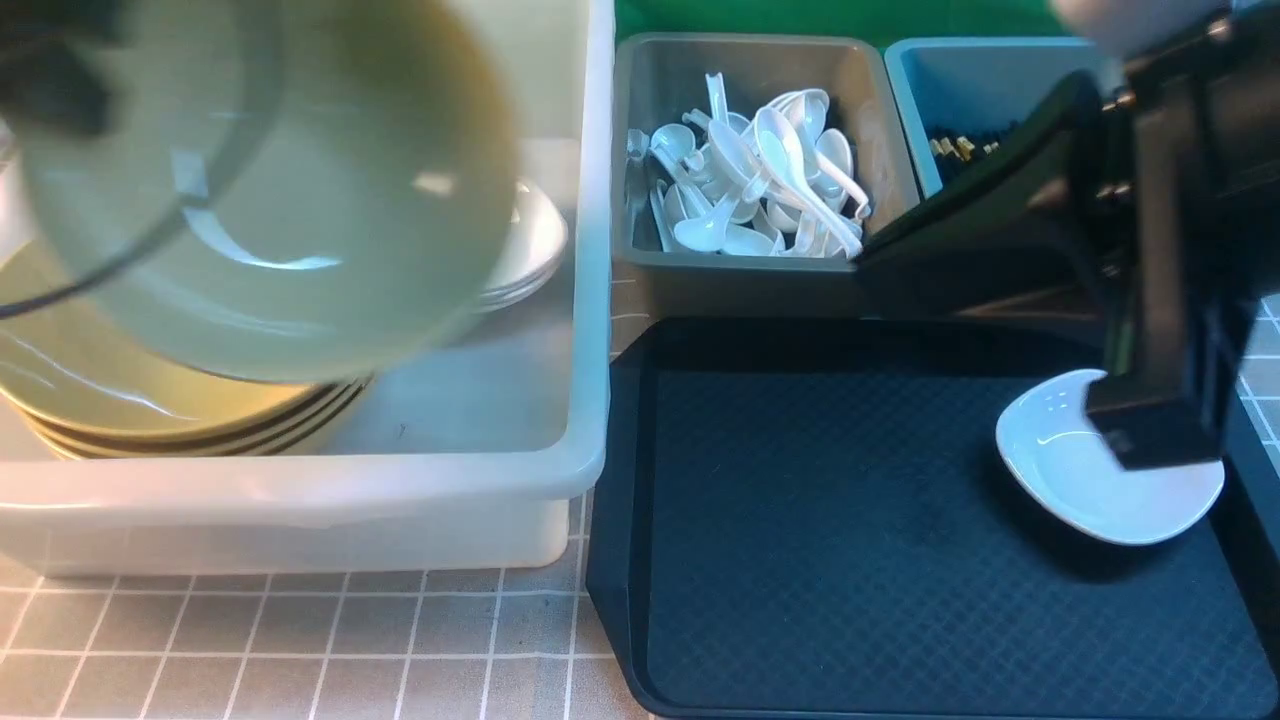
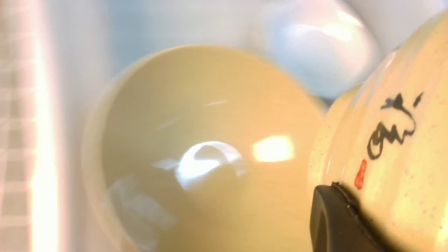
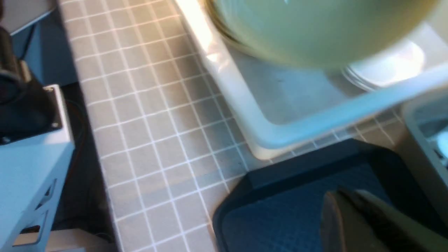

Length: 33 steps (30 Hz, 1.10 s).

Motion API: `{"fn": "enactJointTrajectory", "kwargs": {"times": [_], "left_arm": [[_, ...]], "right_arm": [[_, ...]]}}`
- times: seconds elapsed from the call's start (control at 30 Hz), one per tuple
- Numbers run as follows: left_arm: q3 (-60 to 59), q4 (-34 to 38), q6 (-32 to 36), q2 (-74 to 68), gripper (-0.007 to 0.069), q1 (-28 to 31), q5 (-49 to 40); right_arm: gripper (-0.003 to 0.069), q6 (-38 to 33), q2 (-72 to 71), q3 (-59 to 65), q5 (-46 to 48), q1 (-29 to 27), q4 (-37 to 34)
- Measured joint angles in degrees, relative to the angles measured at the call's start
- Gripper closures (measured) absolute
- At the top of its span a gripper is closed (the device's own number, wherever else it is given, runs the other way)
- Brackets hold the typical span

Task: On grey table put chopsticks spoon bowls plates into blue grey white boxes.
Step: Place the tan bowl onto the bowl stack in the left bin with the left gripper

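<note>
Blurred and filling the upper left of the front view, the lifted bowl (image 1: pixel 300 200) hangs tilted over the stacked bowls (image 1: pixel 150 410) in the white box (image 1: pixel 590 300). The left claw (image 2: pixel 329 210) is clamped on its rim; only one dark pad shows in the left wrist view, pressed to the bowl's outer wall, and the rest is cut off. That speckled wall carries a black brush-script mark with a small red stroke under it, neither of them readable. Behind the bowls, a low pile of white plates (image 1: pixel 535 245) is half hidden by the lifted bowl.

On the dark tray (image 1: pixel 800 520) one white plate (image 1: pixel 1080 480) sits tipped near the right edge. The right claw (image 1: pixel 1150 435) is closed on nothing, and its arm covers part of the blue box (image 1: pixel 910 110), where only the gold-banded ends of the chopsticks (image 1: pixel 960 148) show. White spoons (image 1: pixel 770 170) lie heaped in the grey box (image 1: pixel 625 150). All three boxes and the tray rest on the gridded table (image 1: pixel 300 640).
</note>
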<state>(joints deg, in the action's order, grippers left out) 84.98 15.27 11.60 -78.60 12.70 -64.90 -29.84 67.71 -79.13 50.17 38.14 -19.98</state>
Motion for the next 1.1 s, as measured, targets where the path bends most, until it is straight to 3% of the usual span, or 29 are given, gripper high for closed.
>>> {"fn": "enactJointTrajectory", "kwargs": {"times": [0.1, 0.2, 0.4, 0.53, 0.63, 0.8, 0.93, 1.1], "left_arm": [[-5.13, 6.08, 2.98, 0.54, 0.0619, 8.48, 3.72], [-8.43, 9.53, 7.06, -1.41, 0.0619, 12.58, 6.99], [-9.96, 10.29, 11.27, -8.52, 0.0606, 13.51, 9.75], [-9.96, 10.81, 12.18, -12.68, 0.0554, 13.51, 10.85], [-9.96, 8.57, 13.32, -14.22, 0.0473, 13.51, 10.68], [-9.96, 5.06, 13.56, -14.07, 0.0274, 13.23, 10.06], [-8.30, -2.12, 11.10, -12.05, 0.0113, 13.07, 7.77], [-1.69, -6.67, 6.01, -5.83, 0.0052, 13.28, 7.74]], "right_arm": [[0.0659, -0.14, 0.87, 0.00, 0.00, 0.07, 0.23], [0.0659, -0.25, 1.30, 0.00, -0.17, 0.07, 0.74], [0.0659, -0.78, 1.46, 0.00, -0.34, 0.07, 1.39], [0.0659, -0.98, 1.46, 0.00, -0.34, 0.07, 1.56], [0.0659, -1.08, 1.46, 0.00, -0.34, 0.07, 1.56], [0.0657, -1.82, 1.46, 0.00, -0.34, 0.07, 1.56], [0.0655, -2.54, 1.46, 0.00, -0.34, 0.07, 3.55], [0.0652, 1.91, 1.46, 0.00, -0.48, 0.07, 9.81]]}}
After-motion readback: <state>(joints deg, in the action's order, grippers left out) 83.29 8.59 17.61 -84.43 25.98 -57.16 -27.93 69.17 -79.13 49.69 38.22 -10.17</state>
